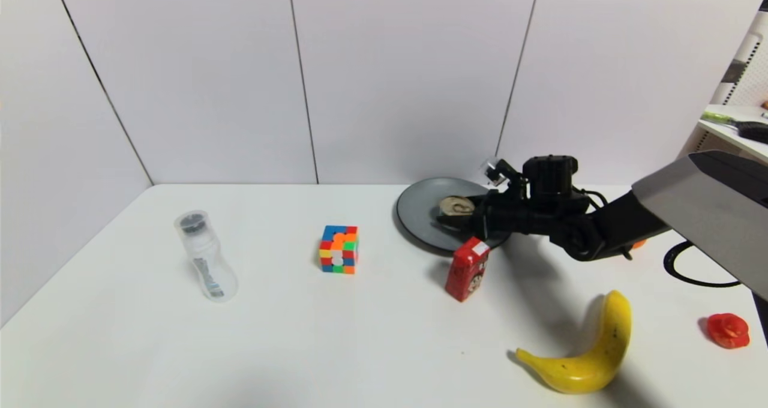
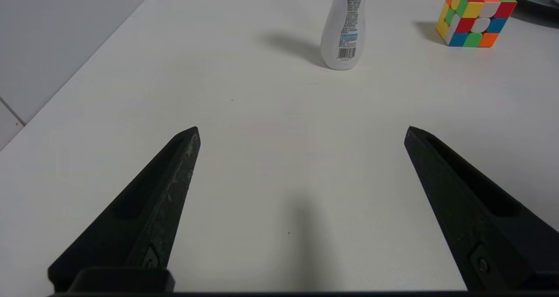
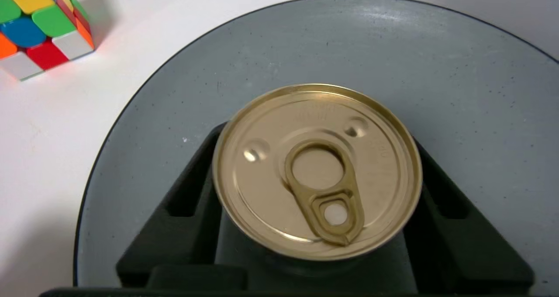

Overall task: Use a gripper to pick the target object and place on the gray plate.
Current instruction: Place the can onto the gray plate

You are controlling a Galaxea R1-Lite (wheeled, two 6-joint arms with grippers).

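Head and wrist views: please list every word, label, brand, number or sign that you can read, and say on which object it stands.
No text reads clearly enough to quote.
Bottle: printed label with a barcode; print too small to read.
Red carton: white patch and cartoon face; lettering blurred.
Can, between the right gripper's fingers on the gray plate: faint embossed marks on the gold lid, unreadable.
Cube, banana: no text seen.

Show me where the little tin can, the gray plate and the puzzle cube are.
tin can (image 3: 316, 170): right wrist view, on its gold pull-tab lid, between the right gripper's fingers.
gray plate (image 1: 417, 210): head view, on a bare part of its surface.
puzzle cube (image 1: 339, 251): head view, on its front face.
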